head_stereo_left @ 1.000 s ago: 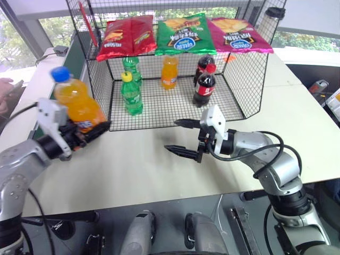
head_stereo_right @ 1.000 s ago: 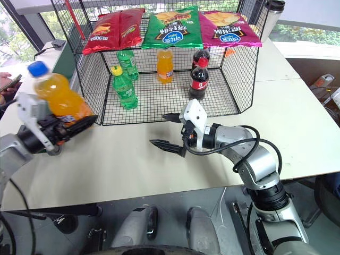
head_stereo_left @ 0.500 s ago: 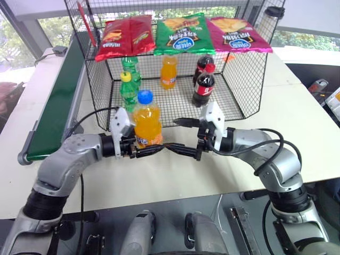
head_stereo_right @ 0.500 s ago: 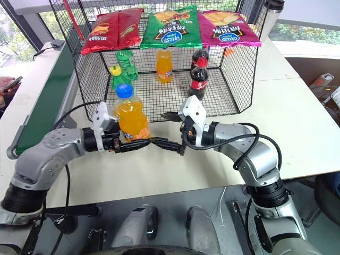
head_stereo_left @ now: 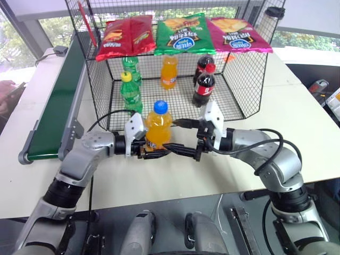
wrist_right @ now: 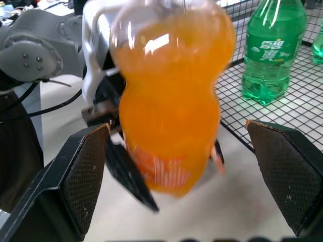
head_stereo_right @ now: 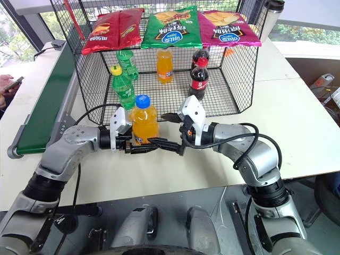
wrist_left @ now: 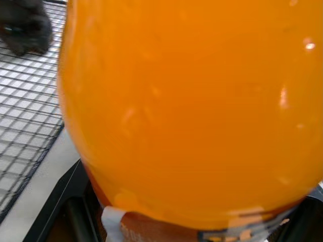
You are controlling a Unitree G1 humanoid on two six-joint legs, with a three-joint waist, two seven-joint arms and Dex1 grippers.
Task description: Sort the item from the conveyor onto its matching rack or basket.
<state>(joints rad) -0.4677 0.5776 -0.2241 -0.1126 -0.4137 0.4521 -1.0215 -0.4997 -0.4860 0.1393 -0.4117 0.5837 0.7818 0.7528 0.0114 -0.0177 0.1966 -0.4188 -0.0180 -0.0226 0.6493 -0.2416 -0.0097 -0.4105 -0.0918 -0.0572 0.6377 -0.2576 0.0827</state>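
The item, an orange drink bottle (head_stereo_left: pixel 158 127) with a blue cap, stands upright above the table in front of the black wire basket (head_stereo_left: pixel 237 87). My left gripper (head_stereo_left: pixel 159 149) is shut on its lower, labelled part, reaching in from the left. My right gripper (head_stereo_left: pixel 171 135) faces it from the right and is open, with one finger (wrist_right: pixel 88 176) on each side of the bottle (wrist_right: pixel 169 116) and apart from it. The bottle's orange body (wrist_left: pixel 192 101) sits right in front of the left wrist camera. The green conveyor (head_stereo_left: pixel 53 111) runs along the table's left side.
Inside the basket stand two green bottles (head_stereo_left: pixel 130 93), an orange-capped orange bottle (head_stereo_left: pixel 169 71) and two cola bottles (head_stereo_left: pixel 204 85). Chip bags (head_stereo_left: pixel 183 34) lie on the slanted rack above them. A person's hand (head_stereo_left: pixel 4 98) shows at the far left.
My left arm swung the bottle from over the conveyor side rightward and down to the table's centre, turning it upright between the right gripper's fingers. The right gripper stayed put and open.
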